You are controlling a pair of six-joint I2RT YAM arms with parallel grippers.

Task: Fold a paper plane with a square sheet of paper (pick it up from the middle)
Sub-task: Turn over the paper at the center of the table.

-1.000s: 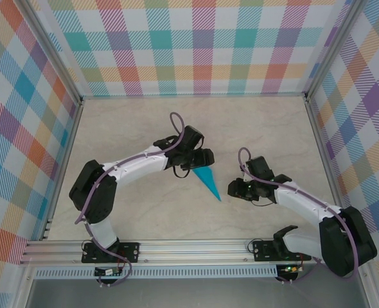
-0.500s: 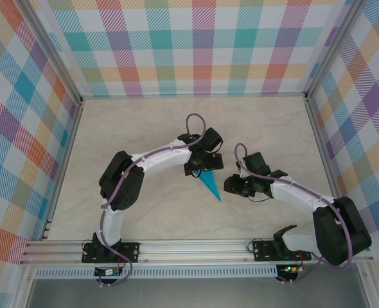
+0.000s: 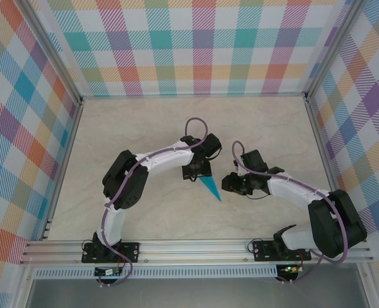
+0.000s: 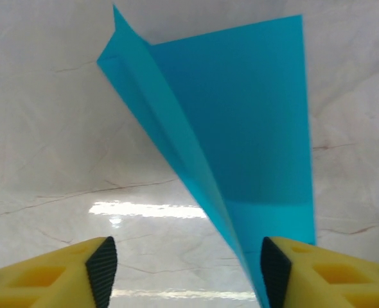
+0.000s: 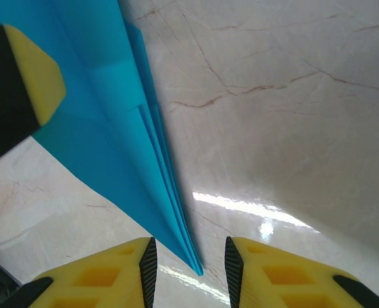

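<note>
Flanking the plane (image 3: pixel 209 187) on the table (image 3: pixel 132 128), both arms sit close at mid-table. The left gripper (image 4: pixel 183 269) stands spread, wing edge just beside one finger (image 4: pixel 276 273). The right gripper (image 5: pixel 189 269) is narrowly parted around the nose, pinching nothing. Folding looks nearly done; the next move likely calls for a firm pinch along the crease. The right wrist view reveals stacked layers that the overhead view flattens to a wedge.
</note>
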